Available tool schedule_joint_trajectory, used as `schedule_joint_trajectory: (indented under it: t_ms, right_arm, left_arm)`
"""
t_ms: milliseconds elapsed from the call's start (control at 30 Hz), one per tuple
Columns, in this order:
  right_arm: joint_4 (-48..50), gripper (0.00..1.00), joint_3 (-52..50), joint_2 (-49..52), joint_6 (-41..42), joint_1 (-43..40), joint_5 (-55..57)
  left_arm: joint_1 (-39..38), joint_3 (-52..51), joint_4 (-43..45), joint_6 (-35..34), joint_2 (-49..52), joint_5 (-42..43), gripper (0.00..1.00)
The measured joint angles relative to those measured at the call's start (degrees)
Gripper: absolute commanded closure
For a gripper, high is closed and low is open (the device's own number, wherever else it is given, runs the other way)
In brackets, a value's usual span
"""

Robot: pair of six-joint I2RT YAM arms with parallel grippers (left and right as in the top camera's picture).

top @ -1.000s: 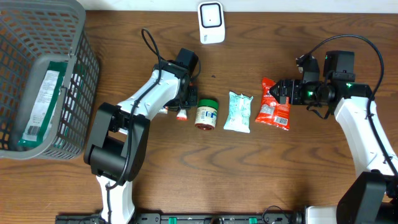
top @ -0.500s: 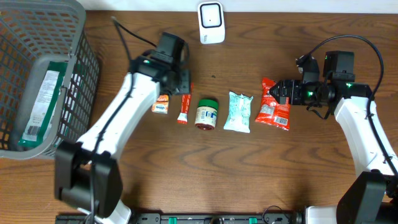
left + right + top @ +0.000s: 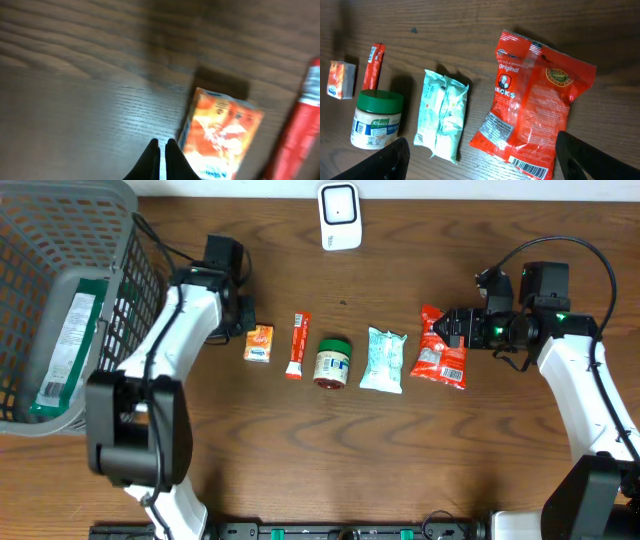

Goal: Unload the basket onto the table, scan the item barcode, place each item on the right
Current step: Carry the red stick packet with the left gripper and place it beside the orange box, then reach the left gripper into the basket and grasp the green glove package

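Five items lie in a row on the wooden table: a small orange box (image 3: 259, 343), a red stick pack (image 3: 296, 346), a green-lidded jar (image 3: 332, 363), a mint packet (image 3: 383, 360) and a red snack bag (image 3: 441, 347). A white scanner (image 3: 339, 216) stands at the far edge. My left gripper (image 3: 243, 323) is shut and empty, just left of the orange box (image 3: 220, 135), with its fingertips (image 3: 162, 145) pressed together. My right gripper (image 3: 455, 328) hangs open above the red bag (image 3: 535, 110), whose barcode (image 3: 530, 167) faces up.
A grey wire basket (image 3: 130, 290) stands at the far left with a green and white package (image 3: 65, 340) inside. The right wrist view also takes in the jar (image 3: 375, 120), the mint packet (image 3: 444, 115), the stick pack (image 3: 372, 65) and the orange box (image 3: 341, 79).
My left arm has swung left from beside the jar and stick pack to the orange box's left side, and its jaws have closed. The right arm has not moved.
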Motion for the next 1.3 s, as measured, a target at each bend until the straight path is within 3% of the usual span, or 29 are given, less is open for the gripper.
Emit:
schedule_joint_trajectory:
  t_ms: [200,433,800,900,1000,1167,1300]
  right_arm:
    - [-0.02,0.11,-0.02,0.04,0.00,0.00,0.00]
    - [-0.02,0.11,-0.02,0.04,0.00,0.00,0.00]
    - [-0.04,0.11,-0.02,0.04,0.00,0.00,0.00]
    - [-0.02,0.11,-0.02,0.04,0.00,0.00,0.00]
    - [-0.02,0.11,-0.02,0.04,0.00,0.00,0.00]
    - [0.00,0.11,-0.04,0.04,0.00,0.00,0.02]
    - [-0.02,0.11,-0.07,0.04,0.00,0.00,0.00]
  left_arm:
    - [0.00,-0.20,0.90,0.57,5.92,3.23,0.91]
    - [-2.38,-0.20,0.85,1.70,6.03,8.72,0.89]
    - [-9.14,-0.20,0.83,1.73,6.03,9.66,0.83]
    - [-8.94,0.17,-0.24,2.25,5.86,9.77,0.43]
    - [-6.88,4.72,-4.55,2.97,3.45,10.10,0.23]
    - [0.39,20.68,-12.59,5.44,-8.07,4.28,0.18]
    - [11.21,29.66,-12.46,7.98,-19.63,-3.69,0.14]
